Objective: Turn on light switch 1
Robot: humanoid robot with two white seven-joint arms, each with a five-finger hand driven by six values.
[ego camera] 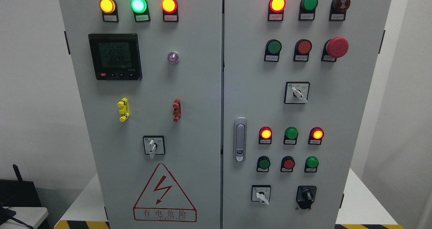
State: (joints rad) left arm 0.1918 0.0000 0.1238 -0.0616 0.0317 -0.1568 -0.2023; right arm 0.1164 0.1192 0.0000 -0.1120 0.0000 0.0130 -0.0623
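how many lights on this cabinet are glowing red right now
4: one red light at the right end of the left door's top row, one at the right door's top left, and two flanking an unlit green lamp lower down.

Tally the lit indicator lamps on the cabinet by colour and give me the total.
Yellow lamp: 1
Green lamp: 1
Red lamps: 4
Total: 6
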